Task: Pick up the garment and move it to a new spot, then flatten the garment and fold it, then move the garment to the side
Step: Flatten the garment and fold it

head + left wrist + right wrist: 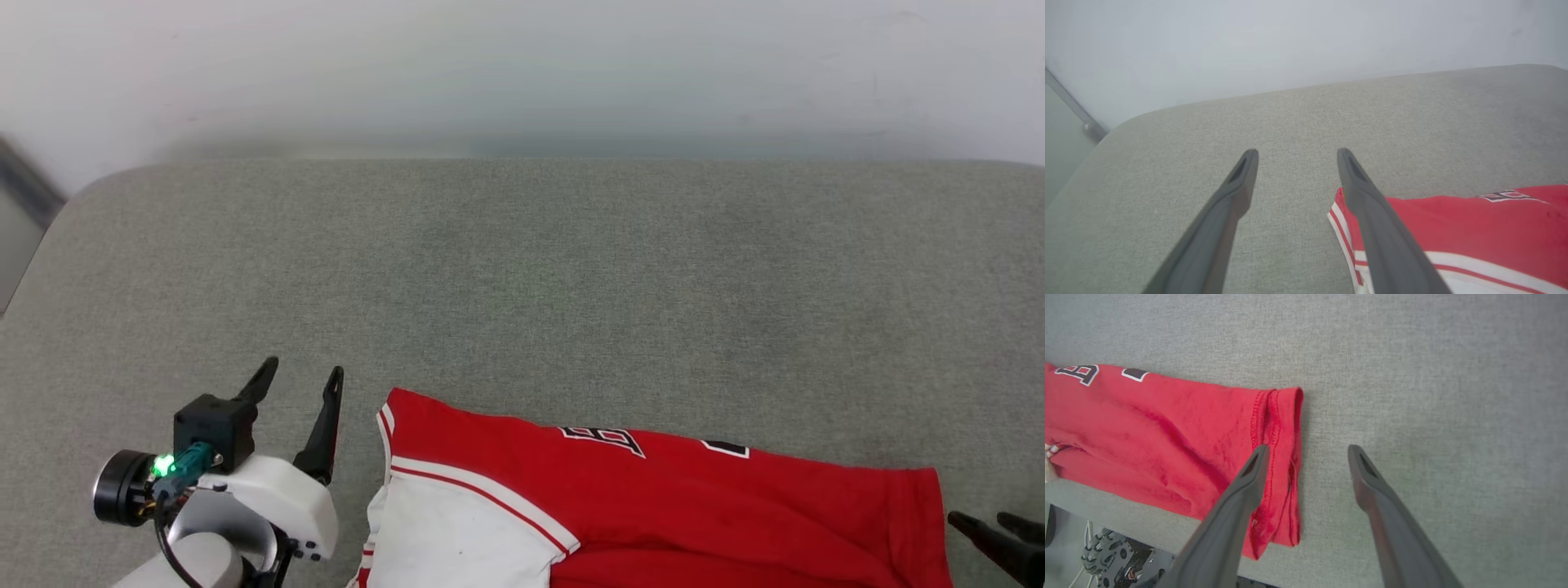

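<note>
Left gripper (302, 369) spread wide, empty, just beside striped-trim end of red sports jersey with white sleeve (694, 490) (folded, along near edge of grey fabric pad (522, 269)). Right gripper (1307, 448) likewise spread, one finger over red hem.

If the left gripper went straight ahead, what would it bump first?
Likely the bare gray cushion ahead of the left gripper; the garment lies off to its right. Depth is unclear.

Garment (694, 506) on grey surface (571, 286); left claw (304, 367) spread beside; right claw (976, 518) seemingly parted.
</note>
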Motion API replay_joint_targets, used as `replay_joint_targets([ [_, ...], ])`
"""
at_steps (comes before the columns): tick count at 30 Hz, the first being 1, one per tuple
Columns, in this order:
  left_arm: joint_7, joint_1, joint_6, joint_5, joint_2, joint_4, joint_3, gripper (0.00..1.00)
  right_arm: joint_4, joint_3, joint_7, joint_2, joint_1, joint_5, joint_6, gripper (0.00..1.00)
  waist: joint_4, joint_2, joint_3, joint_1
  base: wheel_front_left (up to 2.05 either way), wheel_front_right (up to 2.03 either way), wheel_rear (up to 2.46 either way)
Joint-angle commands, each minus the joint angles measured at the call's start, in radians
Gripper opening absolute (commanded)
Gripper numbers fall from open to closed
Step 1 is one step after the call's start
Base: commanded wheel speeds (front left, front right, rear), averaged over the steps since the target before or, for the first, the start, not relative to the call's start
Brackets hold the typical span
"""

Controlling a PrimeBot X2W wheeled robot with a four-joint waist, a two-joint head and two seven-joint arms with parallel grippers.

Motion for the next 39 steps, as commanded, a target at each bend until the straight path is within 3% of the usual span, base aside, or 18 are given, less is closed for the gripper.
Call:
replay_joint_targets([
  [1,-0.006,0.022,0.013,0.047,-0.025,-0.006,0.045,1.0,0.01,-0.01,0.016,0.015,0.016,0.022,0.0,1.0,0.009,0.0,0.007,0.0,0.0,0.0,0.0],
  [9,-0.006,0.144,0.008,0.264,-0.148,-0.019,0.266,1.0,0.052,-0.001,0.094,0.066,0.003,0.074,0.0,1.0,0.031,0.0,0.037,0.0,0.0,0.0,0.0],
  [18,-0.006,0.275,-0.045,0.462,-0.306,-0.041,0.46,1.0,0.081,0.084,0.172,0.154,-0.04,0.112,0.0,1.0,0.056,0.0,0.056,0.0,0.0,0.0,0.0],
  [24,-0.006,0.331,-0.106,0.577,-0.407,-0.036,0.563,1.0,0.084,0.16,0.204,0.191,-0.078,0.122,0.001,1.0,0.068,0.0,0.062,0.0,0.0,0.0,0.0],
  [25,-0.006,0.339,-0.115,0.595,-0.422,-0.032,0.576,1.0,0.086,0.168,0.198,0.191,-0.085,0.117,0.001,0.55,0.07,0.0,0.062,0.0,0.0,0.0,0.0],
  [26,-0.006,0.347,-0.123,0.607,-0.44,-0.031,0.596,1.0,0.091,0.173,0.191,0.189,-0.093,0.114,0.001,0.18,0.072,0.0,0.061,0.0,0.0,0.0,0.0],
  [27,-0.006,0.353,-0.131,0.625,-0.452,-0.033,0.611,1.0,0.095,0.178,0.189,0.187,-0.1,0.116,0.001,0.0,0.072,0.0,0.059,0.0,0.0,0.0,0.0],
  [39,-0.005,0.45,-0.216,0.771,-0.573,-0.048,0.749,1.0,0.163,0.125,0.12,0.045,-0.142,0.152,-0.001,0.0,0.06,0.0,0.01,0.0,0.0,0.0,0.0],
])
